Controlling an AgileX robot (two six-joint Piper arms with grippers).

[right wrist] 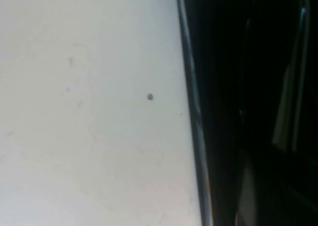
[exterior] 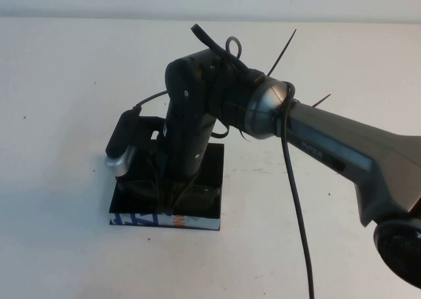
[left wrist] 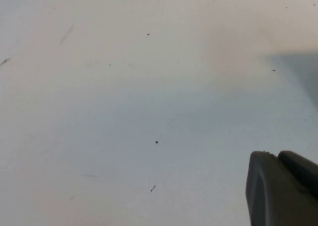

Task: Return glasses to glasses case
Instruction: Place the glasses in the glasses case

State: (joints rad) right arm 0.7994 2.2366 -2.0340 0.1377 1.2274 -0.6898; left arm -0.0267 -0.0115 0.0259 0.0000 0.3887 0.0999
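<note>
White tabletop [exterior: 59, 233] is seen under everything. Nearest in the high view, the glasses case [exterior: 204, 181] lies flat, its patterned white, blue and orange front edge turned toward the robot. Directly above the case, the right gripper [exterior: 161, 187] is lowered onto its black surface; whether it is released or clenched cannot be told. The glasses cannot be made out. The left gripper [left wrist: 280, 188] is seen only from its own wrist, over bare table; it is closed.
</note>
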